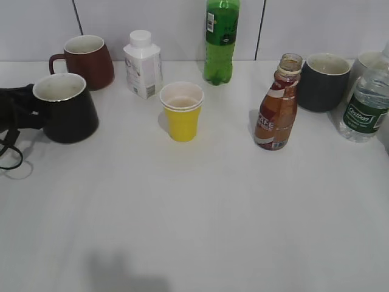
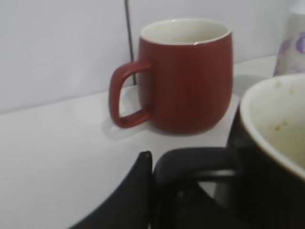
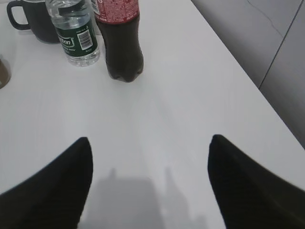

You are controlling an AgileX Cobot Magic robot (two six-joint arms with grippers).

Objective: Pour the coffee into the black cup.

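Black fingers (image 3: 57, 191) of the right claw (image 3: 148, 181) spread wide, empty. Left claw (image 2: 157, 191) grips the black cup's (image 1: 65, 108) handle, likely steadying it; the coffee (image 1: 278, 104) stands uncapped, well apart.

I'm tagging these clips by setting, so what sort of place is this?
Probably a lab or test bench set up for pouring trials, not a home kitchen. A bare white table stands against plain grey wall panels, with assorted mugs and drink bottles lined up, like the coffee bottle and black cup.
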